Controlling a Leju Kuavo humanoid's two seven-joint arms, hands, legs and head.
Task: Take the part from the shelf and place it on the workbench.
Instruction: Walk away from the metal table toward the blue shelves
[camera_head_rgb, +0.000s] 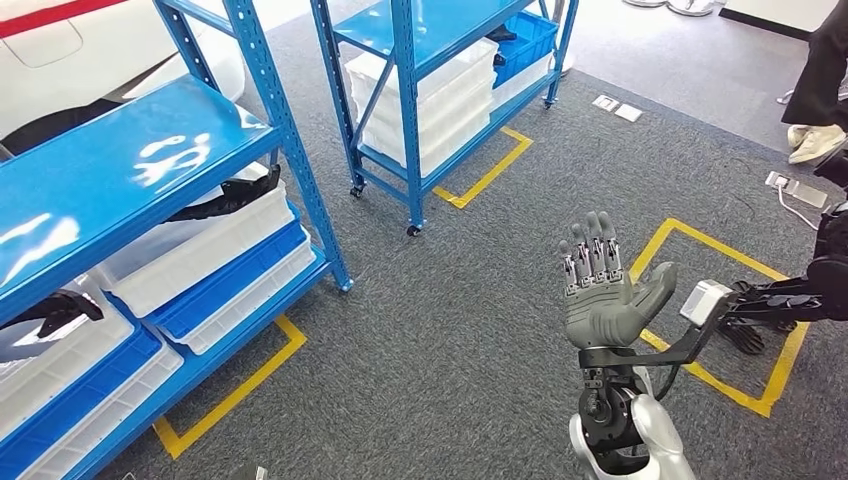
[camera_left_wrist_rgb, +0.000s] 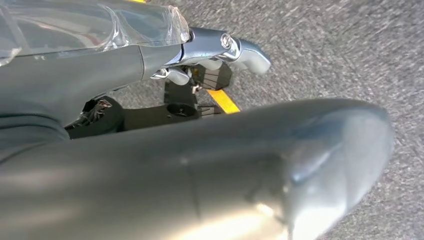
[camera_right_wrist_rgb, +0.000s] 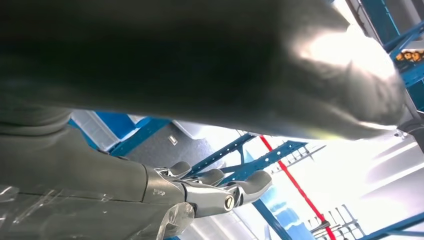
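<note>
A black part (camera_head_rgb: 228, 196) lies in a white bin (camera_head_rgb: 190, 255) on the bottom level of the blue shelf (camera_head_rgb: 120, 170) at the left. A second black part (camera_head_rgb: 58, 308) lies in a bin further left. My right hand (camera_head_rgb: 603, 295) is raised over the carpet to the right of the shelf, palm toward the camera, fingers straight and spread, holding nothing. The right wrist view shows the same hand (camera_right_wrist_rgb: 150, 185) with its fingers (camera_right_wrist_rgb: 220, 187) extended against the shelf frames. In the left wrist view my left hand (camera_left_wrist_rgb: 165, 60) hangs over the carpet with fingers stretched out and nothing in it.
A second blue shelf on wheels (camera_head_rgb: 420, 90) with white and blue bins stands further back. Yellow tape squares (camera_head_rgb: 700, 240) mark the grey carpet. A person (camera_head_rgb: 820, 70) stands at the far right edge, and dark equipment (camera_head_rgb: 800, 290) sits below them. Floor sockets (camera_head_rgb: 615, 107) lie behind.
</note>
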